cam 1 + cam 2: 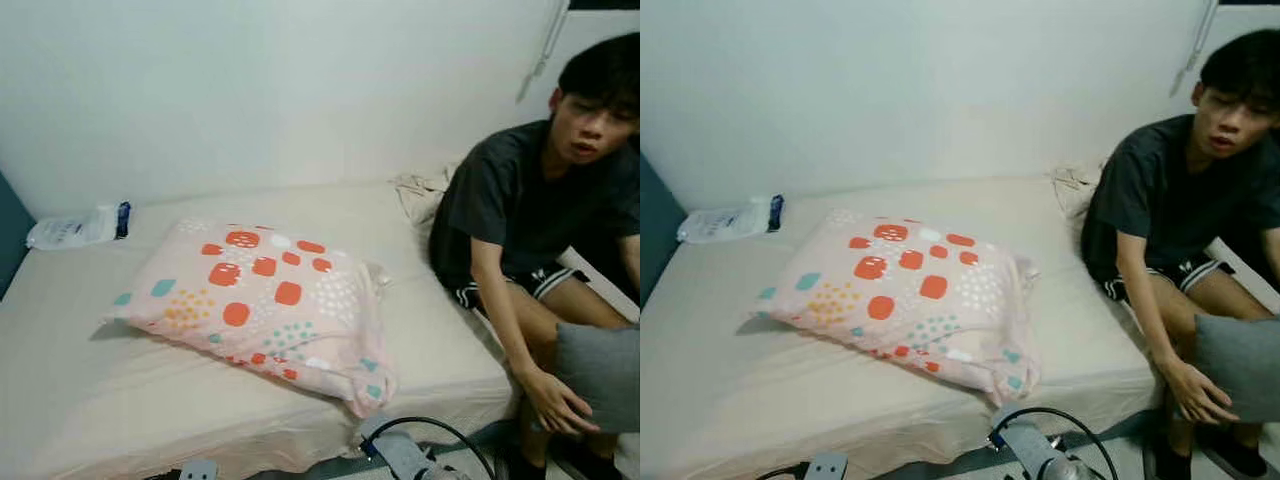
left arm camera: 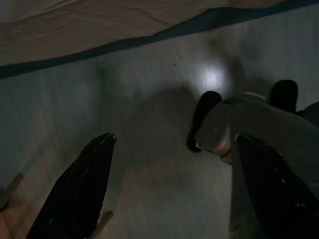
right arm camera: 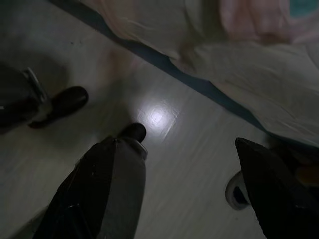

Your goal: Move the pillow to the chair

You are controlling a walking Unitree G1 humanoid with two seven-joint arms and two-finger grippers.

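Pink, dotted with orange and teal patches: pillow (image 1: 262, 300) flat on the bed (image 1: 80, 380), long axis slanting from the far left corner toward the near right corner, that near corner lying at the mattress edge closest to the robot. Resting on the sheet, nothing gripping it.

Both arms hanging low beside the bed, pointing at the floor (image 2: 149, 124). Left gripper (image 2: 174, 189) spread wide, fingers (image 2: 79, 189) well apart with bare floor between, holding nothing. Right gripper (image 3: 189, 189) likewise wide open and empty, bed edge and a pink fold of pillow visible beyond it in the right wrist view.

Ahead and above both grippers, then, with the near right corner nearer the right arm; judged the likelier first contact. Probably needs both arms raised and brought in from the long sides, given the pillow's bulk and softness.

Seated on the right end of the bed: a person (image 1: 540, 220), one hand (image 1: 555, 400) on a grey cushion (image 1: 600, 375) by the knees. White packet (image 1: 75, 228) at the far left by the wall, well apart from the pillow. Chair not made out; cannot tell which way to carry.
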